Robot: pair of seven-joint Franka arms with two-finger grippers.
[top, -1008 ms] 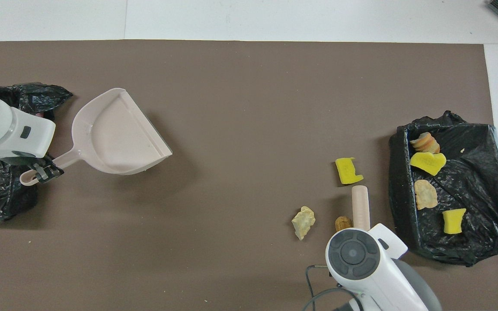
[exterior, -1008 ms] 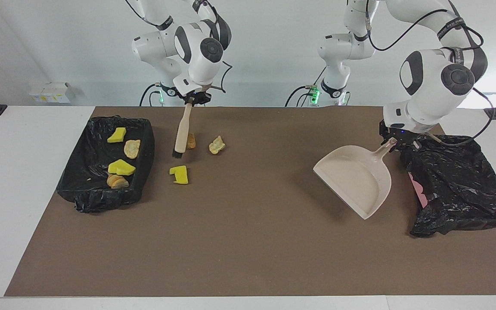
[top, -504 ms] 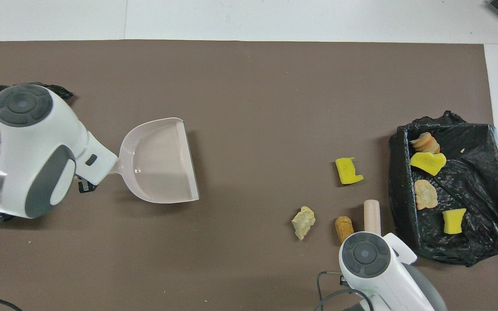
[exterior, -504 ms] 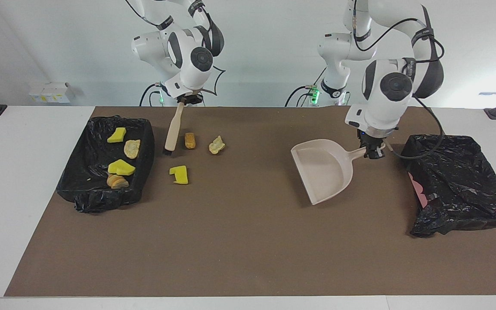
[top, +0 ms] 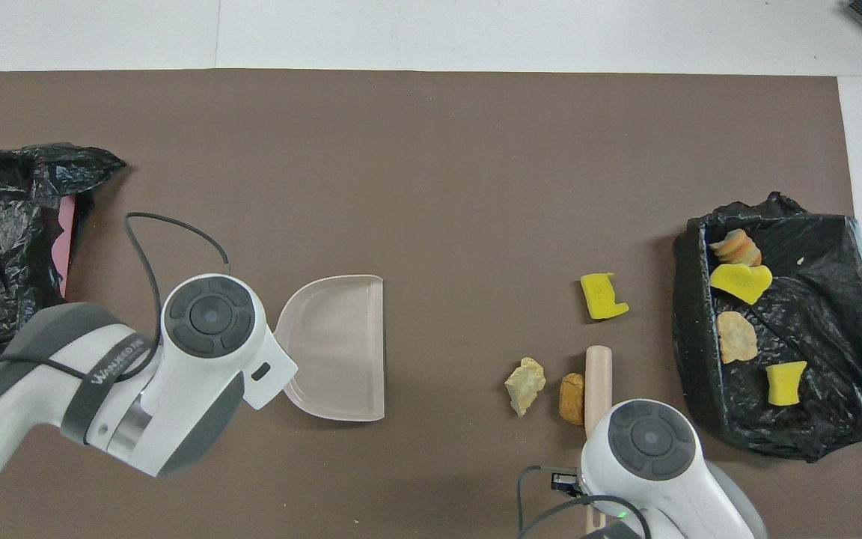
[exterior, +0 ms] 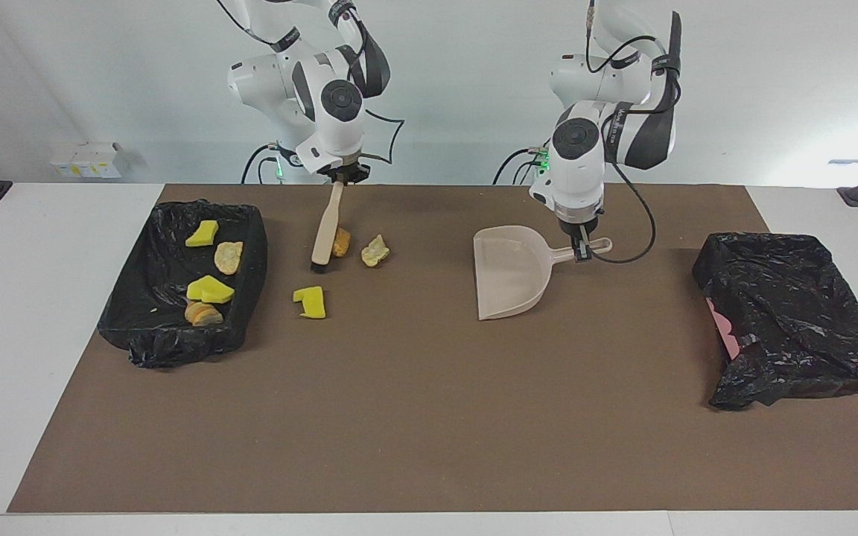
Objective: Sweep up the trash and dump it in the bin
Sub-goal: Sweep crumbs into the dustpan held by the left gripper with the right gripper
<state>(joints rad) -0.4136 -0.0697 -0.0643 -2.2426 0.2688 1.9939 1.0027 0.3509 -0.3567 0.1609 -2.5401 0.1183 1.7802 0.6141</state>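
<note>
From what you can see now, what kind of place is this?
Probably a robotics lab bench, not a home: two arms fixed at a white table under a brown mat, bare walls, and staged sponge and bread-like trash for the brush and dustpan.

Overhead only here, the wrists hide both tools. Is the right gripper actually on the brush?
Observer: Yes. The right gripper is shut on the top end of the brush.
Operator: Bristles?
Observer: The black bristles point down, low by the mat beside the orange lump.
Operator: Dustpan grip?
Observer: The left gripper has its fingers shut on the handle of the dustpan. I cannot tell whether the pan rests on the mat.
</note>
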